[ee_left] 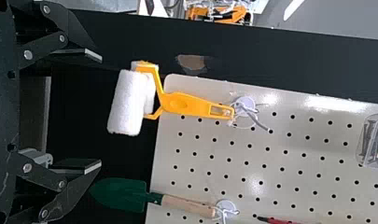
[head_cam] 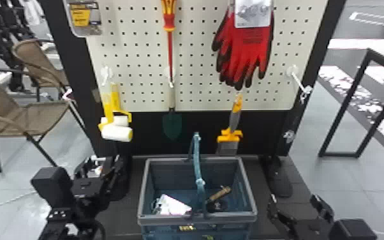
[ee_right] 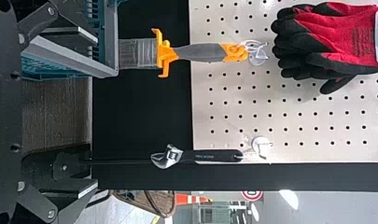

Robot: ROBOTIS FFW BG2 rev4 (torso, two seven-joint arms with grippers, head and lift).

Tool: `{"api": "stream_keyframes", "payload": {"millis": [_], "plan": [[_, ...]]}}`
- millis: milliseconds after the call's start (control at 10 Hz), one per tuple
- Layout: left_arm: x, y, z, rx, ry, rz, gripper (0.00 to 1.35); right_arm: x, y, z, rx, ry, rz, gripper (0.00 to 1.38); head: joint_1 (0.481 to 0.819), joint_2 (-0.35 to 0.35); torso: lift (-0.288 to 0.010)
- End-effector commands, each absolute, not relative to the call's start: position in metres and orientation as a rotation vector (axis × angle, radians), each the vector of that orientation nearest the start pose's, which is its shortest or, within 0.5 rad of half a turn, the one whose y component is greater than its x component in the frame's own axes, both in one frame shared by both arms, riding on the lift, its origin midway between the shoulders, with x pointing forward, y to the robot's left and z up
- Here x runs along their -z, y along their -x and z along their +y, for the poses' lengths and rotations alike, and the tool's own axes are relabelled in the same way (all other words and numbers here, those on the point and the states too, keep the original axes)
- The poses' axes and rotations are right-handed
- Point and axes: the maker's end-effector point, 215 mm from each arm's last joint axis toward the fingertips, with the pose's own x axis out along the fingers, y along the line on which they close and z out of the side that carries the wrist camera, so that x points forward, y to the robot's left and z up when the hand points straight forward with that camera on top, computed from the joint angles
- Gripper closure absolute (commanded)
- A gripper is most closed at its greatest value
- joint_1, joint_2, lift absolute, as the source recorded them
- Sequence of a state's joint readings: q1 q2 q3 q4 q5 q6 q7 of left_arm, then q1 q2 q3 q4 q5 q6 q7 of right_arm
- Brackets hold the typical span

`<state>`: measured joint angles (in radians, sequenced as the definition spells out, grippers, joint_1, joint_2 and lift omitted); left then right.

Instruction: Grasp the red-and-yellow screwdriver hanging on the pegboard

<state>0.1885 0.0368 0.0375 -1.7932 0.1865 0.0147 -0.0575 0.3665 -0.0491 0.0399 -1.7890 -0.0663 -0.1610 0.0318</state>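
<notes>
Down low and closest in, the left gripper sits beside the left front of the basket and the right gripper beside its right front. Both have their flat black fingers apart, with nothing between them, and both face the board from below.

Behind them stands the cream pegboard in its black frame, the biggest thing here. At its foot rests a blue-grey basket with its handle raised; a white packet and a small wooden-handled tool lie on its floor. A pair of red gloves with black fingertips hangs top right, fingers pointing down. Lower left, a yellow-framed paint roller with two white sleeves dangles from a hook, reaching past the bottom edge of the board.

The red-and-yellow screwdriver hangs upright at the top middle of the board, handle uppermost, just left of the gloves. Its thin red shaft runs straight down to the hook below it. It is well above both grippers and touched by neither.

From that hook hangs a green trowel with a pale handle, blade downward. To its right an orange-and-grey scraper hangs just above the basket's back rim. A black wrench hangs on the far right hook
</notes>
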Motion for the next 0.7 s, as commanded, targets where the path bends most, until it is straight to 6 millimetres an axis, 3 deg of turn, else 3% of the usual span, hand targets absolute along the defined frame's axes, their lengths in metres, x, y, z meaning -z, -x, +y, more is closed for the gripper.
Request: {"api": "stream_keyframes", "payload": {"millis": [0,600], "plan": [[0.3255,-0.5419,0.2448,0.034,0.143,-0.028,0.47,0.3687,-0.4774,-0.209,-0.078,-0.029,-0.012,0.21,0.549,0.0,-0.1],[0.3212,-0.5428,0.2426,0.044,0.143,-0.038,0.47,0.3668,-0.477,-0.2093,-0.076,-0.028,-0.018,0.22,0.549,0.0,-0.1]]}}
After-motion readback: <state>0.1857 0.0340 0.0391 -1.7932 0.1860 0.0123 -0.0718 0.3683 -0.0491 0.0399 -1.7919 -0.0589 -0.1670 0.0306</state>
